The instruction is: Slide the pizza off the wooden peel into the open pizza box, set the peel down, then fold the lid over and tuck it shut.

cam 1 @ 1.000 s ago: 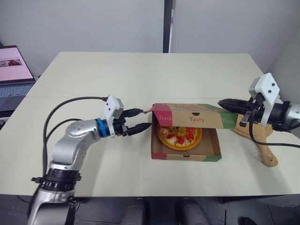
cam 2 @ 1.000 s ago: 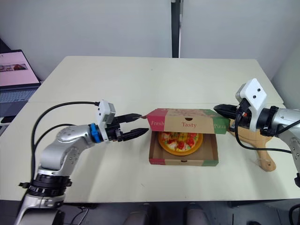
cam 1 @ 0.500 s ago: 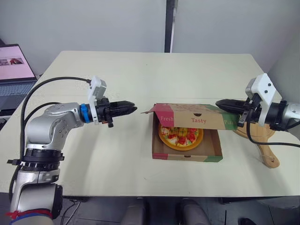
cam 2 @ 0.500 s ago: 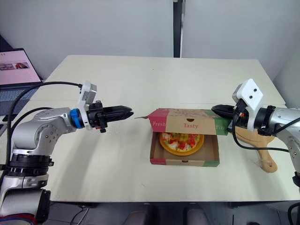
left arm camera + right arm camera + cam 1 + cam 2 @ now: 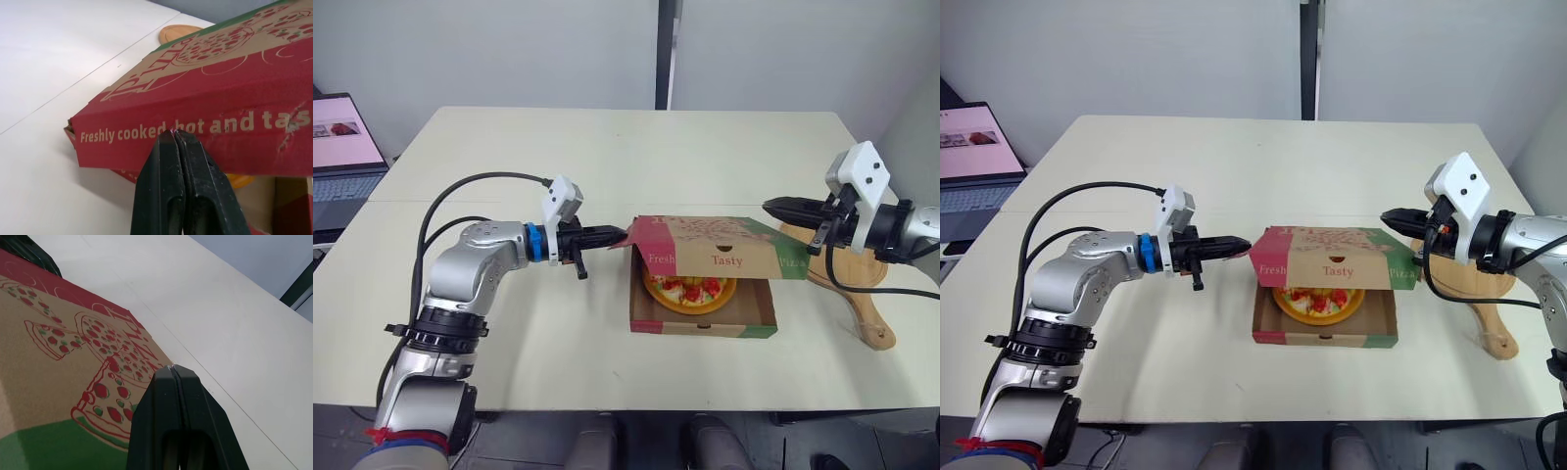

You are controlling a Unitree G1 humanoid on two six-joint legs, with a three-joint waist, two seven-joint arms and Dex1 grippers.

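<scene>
The pale table (image 5: 607, 157) carries a pizza box (image 5: 705, 321) just right of centre. A laptop (image 5: 342, 147) sits open off the table's far left corner. The box's lid (image 5: 720, 245) is folded most of the way over the base but not tucked. It hangs tilted with its front flap raised, so a gap remains at the near side. The wooden peel (image 5: 862, 304) lies flat on the table just right of the box, handle pointing toward the robot. The pizza (image 5: 690, 292) sits inside the box base, partly hidden under the lid. The left hand (image 5: 620, 235) has its two fingers pressed together, their tip against the red side flap at the lid's left end. The right hand (image 5: 771, 206), fingers likewise pressed together, reaches over the lid's green right corner; whether it touches cannot be told.
</scene>
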